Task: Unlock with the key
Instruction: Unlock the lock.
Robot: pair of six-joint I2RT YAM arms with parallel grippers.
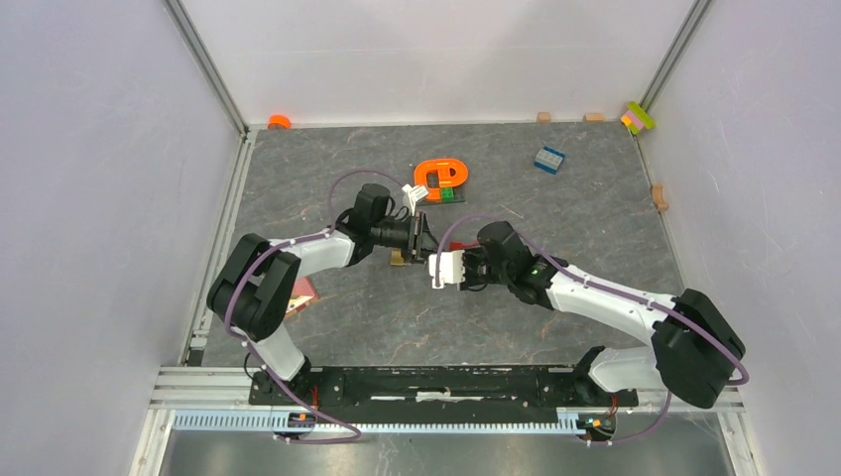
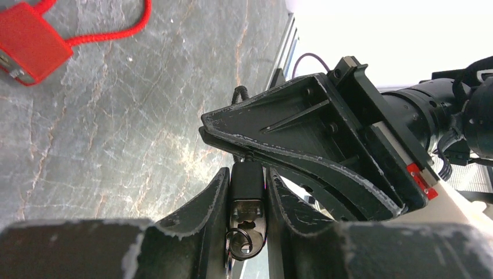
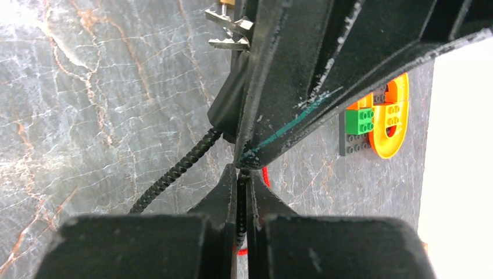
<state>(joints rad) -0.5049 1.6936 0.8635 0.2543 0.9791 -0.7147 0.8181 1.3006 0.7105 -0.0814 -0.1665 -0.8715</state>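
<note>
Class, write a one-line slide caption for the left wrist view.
Left gripper clamps a black cable padlock, keyway toward camera; right gripper pinches its cable above.

black lock [image 2: 247,183]: 1 | red lock [image 2: 29,43]: 1 | blue brick [image 1: 548,159]: 1 | orange U-piece [image 1: 432,169]: 1

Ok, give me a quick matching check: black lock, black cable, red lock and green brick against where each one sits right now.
Things:
1. black lock
2. black cable
3. red lock
4. green brick

Places:
A. on the table, ungripped
B. beside the orange ring
C. clamped in the left gripper
D. pinched in the right gripper

Pairs: 1-C, 2-D, 3-A, 4-B
</note>
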